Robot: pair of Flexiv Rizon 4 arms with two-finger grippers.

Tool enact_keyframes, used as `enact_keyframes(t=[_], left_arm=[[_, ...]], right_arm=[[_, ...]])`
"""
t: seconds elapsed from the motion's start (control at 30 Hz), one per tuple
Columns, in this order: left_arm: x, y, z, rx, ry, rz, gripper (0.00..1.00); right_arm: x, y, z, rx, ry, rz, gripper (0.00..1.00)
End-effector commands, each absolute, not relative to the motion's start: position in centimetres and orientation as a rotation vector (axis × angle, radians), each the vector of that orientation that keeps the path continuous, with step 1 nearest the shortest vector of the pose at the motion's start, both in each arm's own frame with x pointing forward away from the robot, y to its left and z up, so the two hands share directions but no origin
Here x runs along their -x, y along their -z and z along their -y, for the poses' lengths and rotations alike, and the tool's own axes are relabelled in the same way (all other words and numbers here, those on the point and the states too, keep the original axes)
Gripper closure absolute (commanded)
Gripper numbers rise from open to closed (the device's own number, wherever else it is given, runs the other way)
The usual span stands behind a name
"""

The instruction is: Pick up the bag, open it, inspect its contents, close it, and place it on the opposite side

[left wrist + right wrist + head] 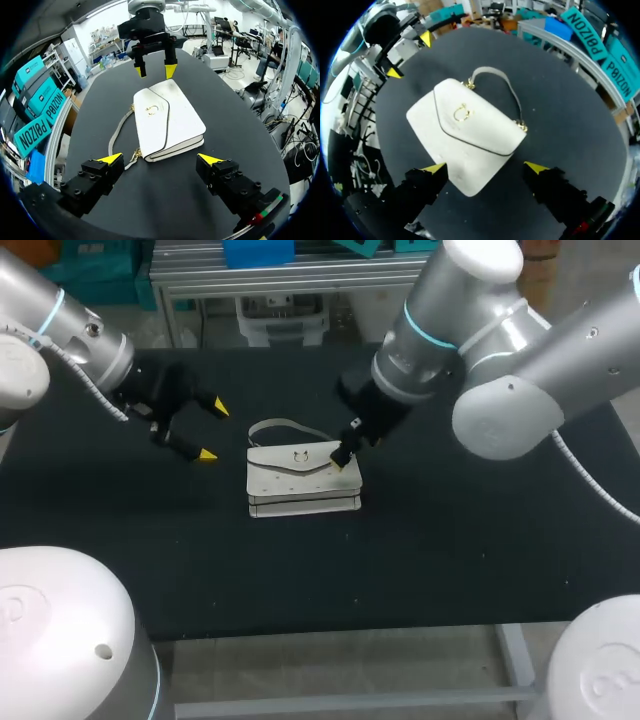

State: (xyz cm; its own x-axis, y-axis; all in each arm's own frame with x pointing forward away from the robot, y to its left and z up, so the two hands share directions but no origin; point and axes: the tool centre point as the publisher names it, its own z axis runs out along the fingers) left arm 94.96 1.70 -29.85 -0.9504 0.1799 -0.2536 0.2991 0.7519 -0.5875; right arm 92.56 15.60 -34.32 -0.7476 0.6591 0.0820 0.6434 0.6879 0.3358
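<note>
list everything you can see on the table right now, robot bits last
bag: one, white, lying flat near the middle of the table, flap shut
strap: one, pale grey, looped on the table behind the bag, joined to it by gold links
clasp: one, gold, on the middle of the bag's flap
table: one, black top, under everything
left claw: one, black with yellow tips, open, to the left of the bag and apart from it
right claw: one, black with yellow tips, open, over the right end of the bag with its fingers on either side

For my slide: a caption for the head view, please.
White bag on black table; right gripper open over its corner, left gripper open, apart.
</note>
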Motion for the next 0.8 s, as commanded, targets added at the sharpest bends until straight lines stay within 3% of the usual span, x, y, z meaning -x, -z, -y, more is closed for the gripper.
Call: enact_keyframes(t=[0.03,0.8], left_arm=[[-94.4,29.1,-0.5,-0.456,0.93,-2.732,0.0],[-95.2,28.9,2.2,-0.563,0.897,-2.653,0.0]], right_arm=[[-91.6,35.3,-15.6,-0.81,-0.36,-2.515,0.0],[-90.2,36.0,-17.0,-0.37,-0.238,-2.299,0.0]])
